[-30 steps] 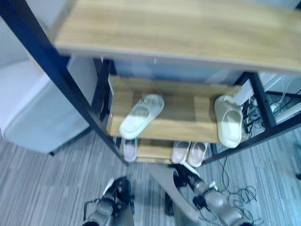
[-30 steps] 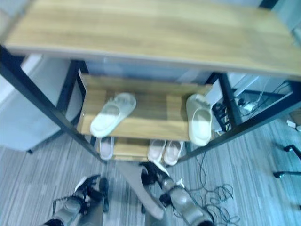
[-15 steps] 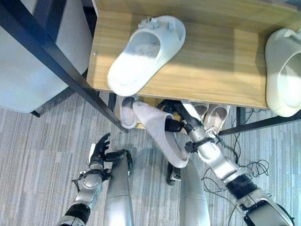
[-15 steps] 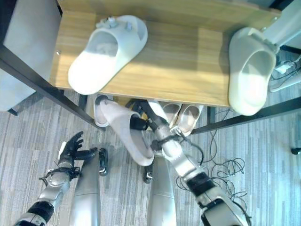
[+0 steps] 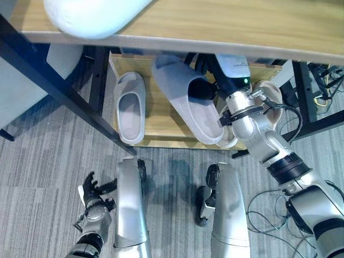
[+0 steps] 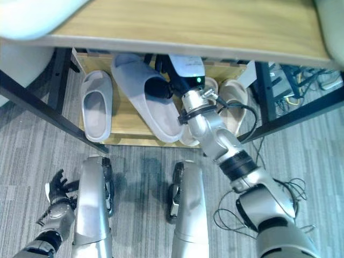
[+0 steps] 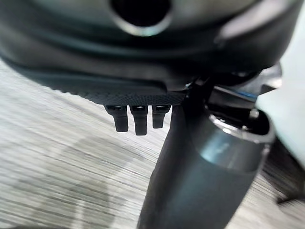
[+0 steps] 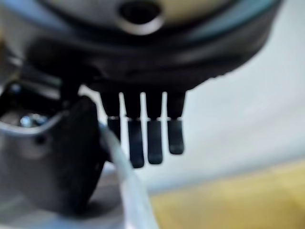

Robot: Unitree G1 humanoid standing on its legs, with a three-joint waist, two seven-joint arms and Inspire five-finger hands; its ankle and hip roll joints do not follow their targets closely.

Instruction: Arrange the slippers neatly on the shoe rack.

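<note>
The right robot hand (image 5: 208, 90) is clenched on a pale grey foam slipper (image 5: 185, 99), its thumb tucked into the slipper's opening and the dark fingers on the outside of the strap. Half a second ago this hand held the slipper out over the grey striped carpet floor (image 5: 48, 161), in front of the rack; now the slipper lies slanted over the lowest wooden shelf (image 5: 156, 121) of the black-framed shoe rack (image 5: 59, 88), heel pointing out toward the shelf's front edge. Just beside it, toward the robot's left, a matching pale grey slipper (image 5: 130, 107) lies flat on the same shelf. Behind the right wrist a beige slipper (image 5: 269, 97) sits on that shelf, partly hidden. The whole view has shifted lower since then, so the middle wooden shelf (image 5: 215, 24) now runs along the top, with a white slipper's heel (image 5: 94, 16) overhanging its edge. The left robot hand (image 5: 92, 189) hangs low above the carpet, fingers spread and released as before.
</note>
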